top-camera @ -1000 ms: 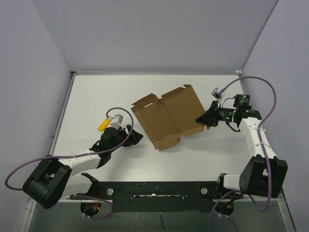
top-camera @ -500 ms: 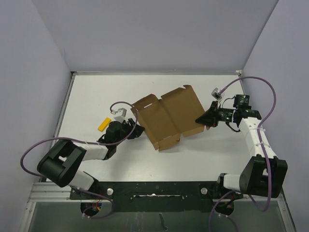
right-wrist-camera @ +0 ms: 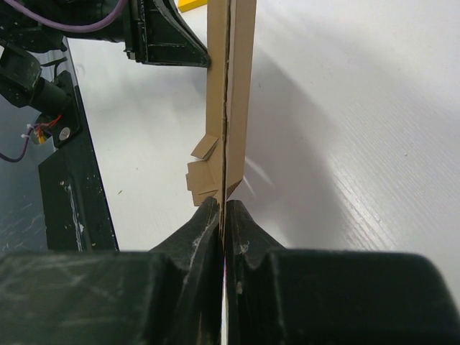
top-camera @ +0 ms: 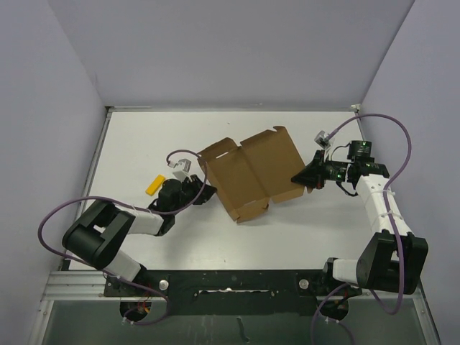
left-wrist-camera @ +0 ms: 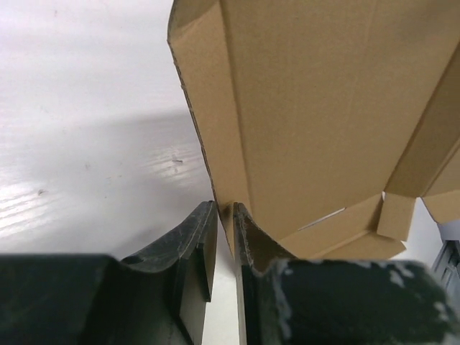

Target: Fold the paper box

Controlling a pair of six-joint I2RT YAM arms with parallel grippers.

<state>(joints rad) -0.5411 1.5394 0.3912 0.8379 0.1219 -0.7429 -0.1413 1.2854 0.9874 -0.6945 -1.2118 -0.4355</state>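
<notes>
The paper box (top-camera: 251,176), a brown die-cut cardboard sheet with raised flaps, is held up half-open over the middle of the white table. My left gripper (top-camera: 202,189) is at its left side. In the left wrist view its jaws (left-wrist-camera: 224,215) pinch the lower edge of the box's side flap (left-wrist-camera: 215,129), and the box's inside (left-wrist-camera: 323,108) fills the right of that view. My right gripper (top-camera: 302,177) is shut on the box's right edge. The right wrist view shows the cardboard (right-wrist-camera: 233,86) edge-on, clamped between the jaws (right-wrist-camera: 224,210).
A small yellow block (top-camera: 154,185) lies on the table left of the left gripper, and also shows in the right wrist view (right-wrist-camera: 194,3). Purple cables loop off both arms. The black base rail (top-camera: 230,280) runs along the near edge. Walls close in the table on three sides.
The left arm has swung right to the box's left flap and its jaws have closed on that flap. The right gripper and the box have stayed in place.
</notes>
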